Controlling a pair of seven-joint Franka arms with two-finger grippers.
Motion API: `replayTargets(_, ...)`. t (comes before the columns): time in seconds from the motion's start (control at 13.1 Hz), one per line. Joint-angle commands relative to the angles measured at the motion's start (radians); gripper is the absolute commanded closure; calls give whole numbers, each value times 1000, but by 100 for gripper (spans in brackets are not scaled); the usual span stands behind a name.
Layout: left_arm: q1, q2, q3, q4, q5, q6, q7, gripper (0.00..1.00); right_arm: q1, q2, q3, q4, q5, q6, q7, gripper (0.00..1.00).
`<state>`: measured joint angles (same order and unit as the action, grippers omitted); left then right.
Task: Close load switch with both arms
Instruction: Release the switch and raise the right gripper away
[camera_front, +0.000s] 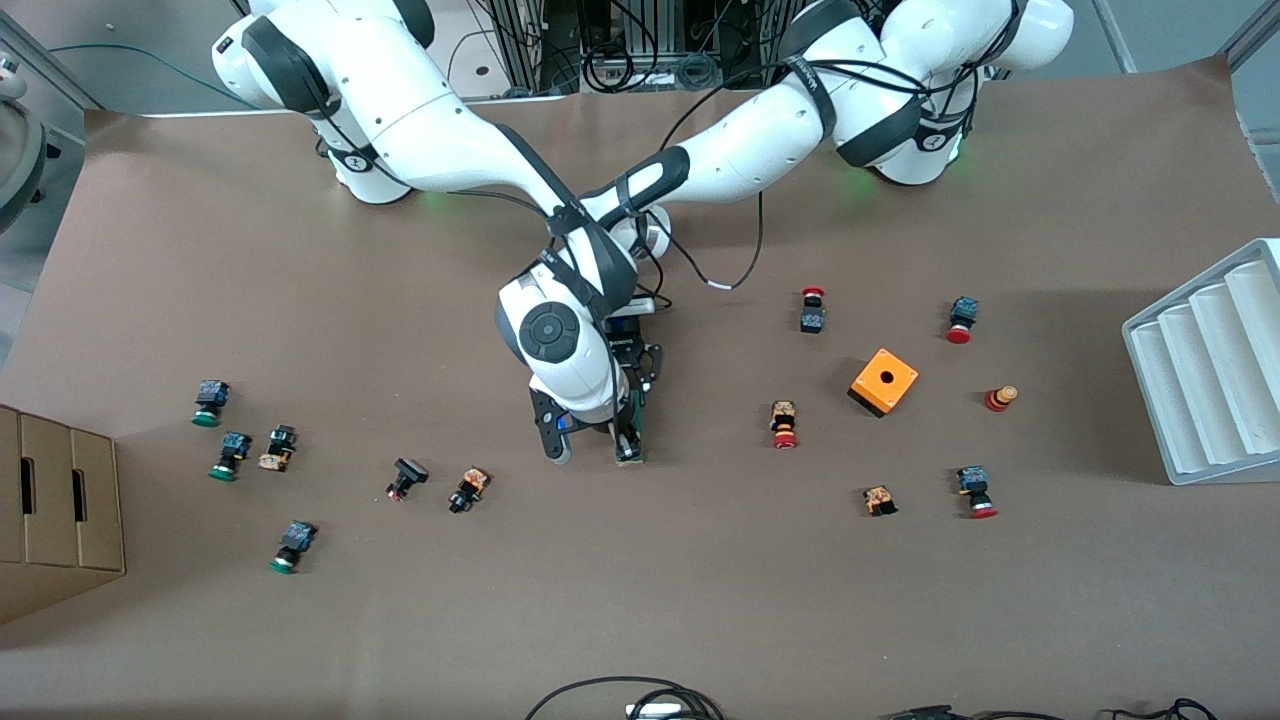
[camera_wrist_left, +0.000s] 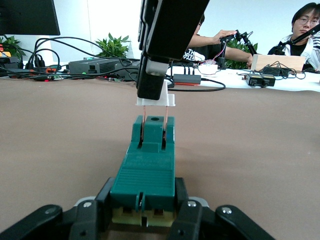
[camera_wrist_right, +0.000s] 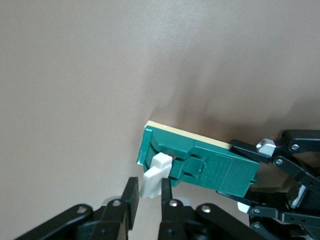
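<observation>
The load switch (camera_front: 629, 432) lies mid-desk (camera_front: 700, 600), well apart from the orange box (camera_front: 884, 381). The left tool (camera_wrist_left: 145, 220) clamps its body; the right tool (camera_wrist_right: 149, 197) pinches its white tab (camera_wrist_right: 155, 172).

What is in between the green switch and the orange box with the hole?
One small red-capped button lies on the brown table between the load switch and the orange box. The front view shows it; the rest of that stretch is bare.

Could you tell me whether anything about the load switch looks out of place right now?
Yes: the load switch's white tab stands raised off the green body on two thin metal pins, not seated, pinched by the right gripper; the left gripper clamps the body.
</observation>
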<state>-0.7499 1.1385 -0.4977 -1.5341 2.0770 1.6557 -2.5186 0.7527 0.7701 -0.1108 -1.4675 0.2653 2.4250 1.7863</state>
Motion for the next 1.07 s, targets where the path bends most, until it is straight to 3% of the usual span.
replayTargets(0.0, -13, 30, -1, 29, 14, 1, 3, 49, -18, 51, -7, 55, 12, 28, -11, 75)
replayTargets(0.99, -13, 32, -1, 28, 12, 1, 3, 49, -18, 100, -7, 88, 11, 37, -13, 78)
